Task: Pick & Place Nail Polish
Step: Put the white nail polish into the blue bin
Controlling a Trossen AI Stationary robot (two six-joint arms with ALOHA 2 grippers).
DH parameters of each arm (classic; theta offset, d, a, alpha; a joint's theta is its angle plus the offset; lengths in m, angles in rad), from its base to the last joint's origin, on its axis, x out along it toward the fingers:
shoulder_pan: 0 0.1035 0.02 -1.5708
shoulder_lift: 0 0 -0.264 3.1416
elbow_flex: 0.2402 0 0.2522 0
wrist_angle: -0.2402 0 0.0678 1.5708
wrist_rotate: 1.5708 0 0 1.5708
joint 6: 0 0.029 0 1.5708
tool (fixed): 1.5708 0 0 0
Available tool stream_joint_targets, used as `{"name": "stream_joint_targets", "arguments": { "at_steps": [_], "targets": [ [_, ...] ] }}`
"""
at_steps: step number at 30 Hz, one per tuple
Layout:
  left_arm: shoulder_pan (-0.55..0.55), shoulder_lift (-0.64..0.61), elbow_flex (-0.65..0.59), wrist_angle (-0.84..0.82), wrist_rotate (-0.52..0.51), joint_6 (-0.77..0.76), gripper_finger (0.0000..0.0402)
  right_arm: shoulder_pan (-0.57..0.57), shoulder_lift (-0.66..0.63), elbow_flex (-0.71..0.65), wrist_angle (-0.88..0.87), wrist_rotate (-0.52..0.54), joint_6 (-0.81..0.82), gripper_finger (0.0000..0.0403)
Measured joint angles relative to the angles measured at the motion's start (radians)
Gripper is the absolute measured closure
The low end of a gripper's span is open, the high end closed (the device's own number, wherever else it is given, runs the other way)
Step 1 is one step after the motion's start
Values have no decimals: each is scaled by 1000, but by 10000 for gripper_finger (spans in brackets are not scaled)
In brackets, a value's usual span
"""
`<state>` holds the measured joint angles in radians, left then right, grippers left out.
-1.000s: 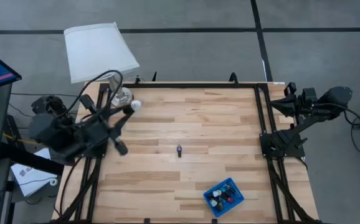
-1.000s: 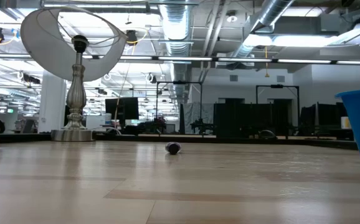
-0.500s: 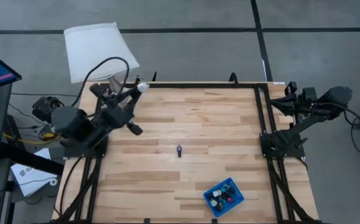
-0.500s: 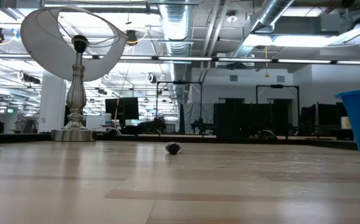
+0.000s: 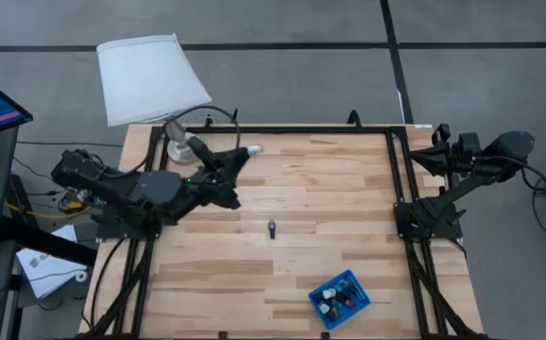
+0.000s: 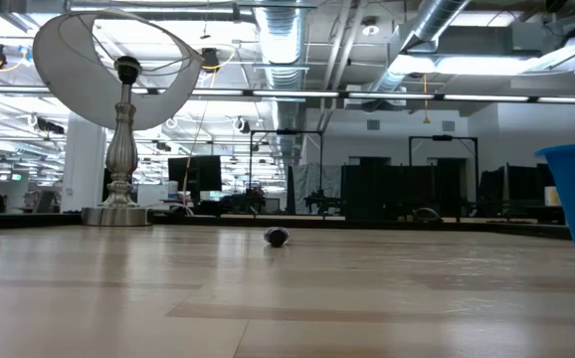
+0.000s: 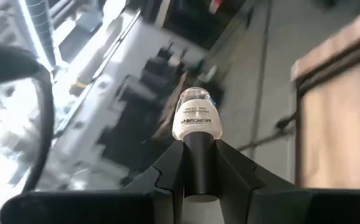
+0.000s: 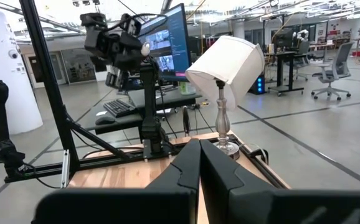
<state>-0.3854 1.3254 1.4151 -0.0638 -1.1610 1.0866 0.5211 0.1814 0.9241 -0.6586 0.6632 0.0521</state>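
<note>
Fingers of my left arm are clenched on the dark cap of a small clear-and-white nail polish bottle, whose rounded body sticks out past the tips. Seen from above, that left arm reaches from the left edge over the rear-left part of the pale wooden plank surface, and the held bottle hangs above the boards near the back edge, not far from the silver base of the lamp with the white shade.

On my right arm the fingers are pressed together with nothing between them; that arm is folded back off the right edge of the surface.

One small dark bottle lies alone on its side near the middle of the surface, also visible from table height. Close to the front edge sits a small blue square tray with several little bottles in it, white, dark and red among them.
</note>
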Motion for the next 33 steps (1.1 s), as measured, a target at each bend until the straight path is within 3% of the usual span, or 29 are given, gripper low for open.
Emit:
{"name": "stream_joint_targets", "arguments": {
  "at_steps": [5,12,17,22,33],
  "targets": [
    [79,0,-53,-2,287,-261,344,0,0,0,0,0,0,403],
    [248,11,-144,-6,731,-778,344,0,0,0,-3,0,0,403],
    [289,93,-158,75,959,-1039,344,0,0,0,-15,0,0,403],
    [260,211,-157,290,1036,-1129,344,0,0,0,-40,0,0,403],
    [175,431,-157,719,1036,-1233,344,1,0,0,-48,-11,0,403]
  ]
}}
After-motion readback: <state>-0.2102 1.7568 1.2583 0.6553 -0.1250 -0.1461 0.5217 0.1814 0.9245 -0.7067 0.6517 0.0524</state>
